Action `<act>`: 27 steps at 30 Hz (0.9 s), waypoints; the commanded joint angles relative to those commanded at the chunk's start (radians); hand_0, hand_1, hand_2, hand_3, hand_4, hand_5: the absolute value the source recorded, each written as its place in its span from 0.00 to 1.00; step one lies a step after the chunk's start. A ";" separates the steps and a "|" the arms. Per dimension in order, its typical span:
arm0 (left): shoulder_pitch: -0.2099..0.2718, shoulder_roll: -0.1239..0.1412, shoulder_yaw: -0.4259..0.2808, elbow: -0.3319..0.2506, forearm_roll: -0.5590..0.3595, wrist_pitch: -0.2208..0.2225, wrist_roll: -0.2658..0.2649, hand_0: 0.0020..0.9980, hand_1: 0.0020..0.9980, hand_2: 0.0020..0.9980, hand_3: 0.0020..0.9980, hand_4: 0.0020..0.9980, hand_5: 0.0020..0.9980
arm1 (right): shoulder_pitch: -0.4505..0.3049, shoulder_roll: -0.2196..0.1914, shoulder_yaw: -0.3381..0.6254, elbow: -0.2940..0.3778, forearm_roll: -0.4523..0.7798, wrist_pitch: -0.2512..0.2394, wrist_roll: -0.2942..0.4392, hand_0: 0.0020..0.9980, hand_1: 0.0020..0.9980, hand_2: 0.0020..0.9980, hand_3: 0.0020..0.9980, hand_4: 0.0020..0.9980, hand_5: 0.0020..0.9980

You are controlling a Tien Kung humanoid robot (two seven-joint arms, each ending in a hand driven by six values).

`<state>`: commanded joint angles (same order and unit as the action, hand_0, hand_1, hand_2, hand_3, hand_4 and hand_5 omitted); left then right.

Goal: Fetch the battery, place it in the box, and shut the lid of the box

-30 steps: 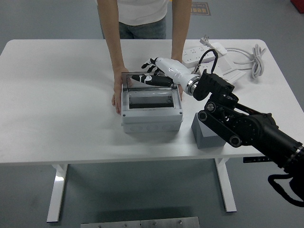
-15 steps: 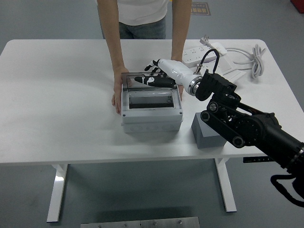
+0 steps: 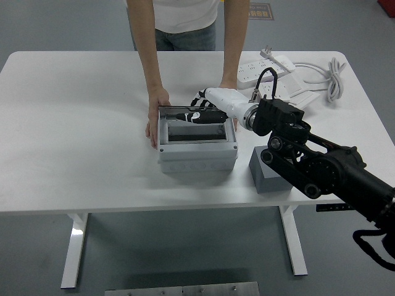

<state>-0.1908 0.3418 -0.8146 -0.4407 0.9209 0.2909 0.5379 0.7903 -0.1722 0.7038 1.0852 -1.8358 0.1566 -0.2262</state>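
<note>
Right hand [image 3: 196,115] over far rim of grey box [image 3: 196,147], black fingers [image 3: 187,115] laid flat and extended on clear hinged lid [image 3: 194,121], nothing grasped; lid tilted low over opening, not yet seated on far edge. Left hand not in view. Person at far side of box, one hand [image 3: 155,114] pressed against box's left wall, other hand mostly hidden behind right hand and box's right far corner, apparently steadying. Box contents: dark rectangular interior visible through lid; cannot tell whether battery lies inside, since glare and fingers cover much of opening. Grey block [image 3: 266,174] on white counter [image 3: 80,123] just right of box, partly under black forearm; could be battery or stand, not resolvable. Power strip [image 3: 266,66] and coiled white cable [image 3: 330,77] well beyond box toward far right, clear of work. Judged step: lid closing, near end of task provided battery already in. Risks from here: fingertips caught between lid and rim if pressing continues without sliding back toward hinge; uneven push on far edge leaving far latch unsnapped; downward force shifting box toward near edge if person's steadying grip relaxes; forearm sweeping grey block off near edge on retreat; contact with person's hand beside far edge, given very tight spacing there. Confirmation of seated lid needed from far edge, currently open by a narrow gap.
</note>
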 joint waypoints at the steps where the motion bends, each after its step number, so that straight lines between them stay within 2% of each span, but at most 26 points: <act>1: 0.000 0.000 0.000 0.000 0.000 0.000 0.000 0.62 0.70 0.60 0.58 0.59 0.00 | -0.001 -0.001 -0.001 0.004 -0.004 0.012 -0.009 0.52 0.56 0.66 0.73 0.99 1.00; 5: 0.000 -0.001 0.000 0.000 0.000 -0.001 0.001 0.62 0.70 0.60 0.58 0.59 0.00 | -0.006 -0.003 -0.004 0.015 -0.011 0.048 -0.034 0.52 0.56 0.66 0.73 0.99 1.00; 11: -0.001 -0.001 -0.003 0.000 0.004 -0.002 0.002 0.62 0.70 0.60 0.58 0.59 0.00 | -0.003 -0.005 -0.004 0.022 -0.014 0.066 -0.043 0.52 0.55 0.67 0.73 0.99 1.00; 20: -0.001 -0.002 -0.006 -0.001 0.009 -0.005 0.005 0.62 0.70 0.60 0.58 0.59 0.00 | -0.005 -0.010 0.005 0.023 -0.025 0.056 -0.032 0.50 0.54 0.67 0.73 0.99 1.00; 27: 0.001 -0.003 -0.010 -0.002 0.012 -0.004 0.008 0.62 0.70 0.60 0.58 0.59 0.00 | -0.019 -0.025 0.068 0.045 -0.025 0.067 -0.037 0.50 0.54 0.67 0.73 0.98 1.00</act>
<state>-0.1899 0.3386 -0.8247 -0.4422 0.9325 0.2867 0.5462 0.7715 -0.1974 0.7715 1.1298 -1.8608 0.2236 -0.2631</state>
